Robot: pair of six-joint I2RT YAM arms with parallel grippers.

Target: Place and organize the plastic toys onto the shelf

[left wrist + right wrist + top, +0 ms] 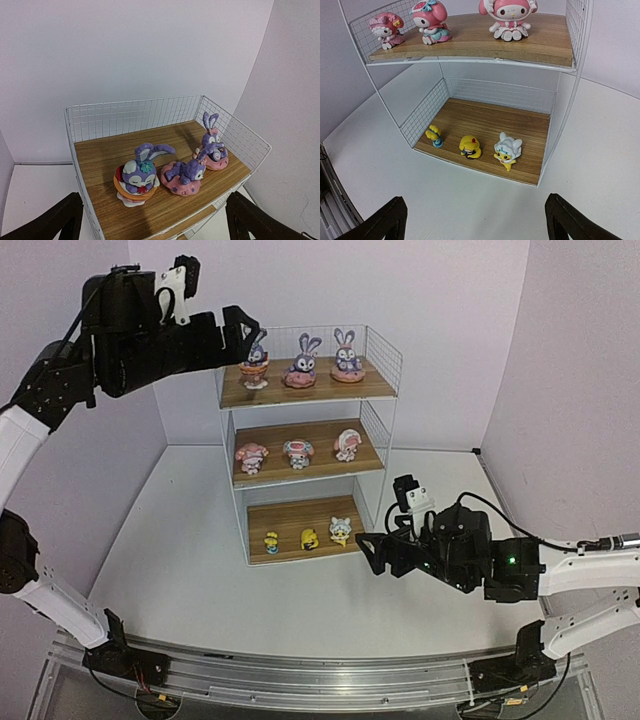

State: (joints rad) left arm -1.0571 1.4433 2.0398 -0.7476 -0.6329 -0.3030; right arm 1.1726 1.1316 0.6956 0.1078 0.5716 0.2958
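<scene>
The shelf of white wire and wood boards stands at the table's back. Three purple bunnies stand on its top board, three pink-and-white figurines on the middle board and three small yellowish ones on the bottom board. My left gripper is open and empty, just in front of the top tier's left corner. Its wrist view shows the bunnies below my open left gripper. My right gripper is open and empty over the table, right of the bottom tier. Its wrist view shows the yellowish toys beyond my right gripper.
Lilac walls close in the white table on three sides. The shelf's wire mesh rims the back and sides of each tier. The metal rail with both arm bases runs along the near edge.
</scene>
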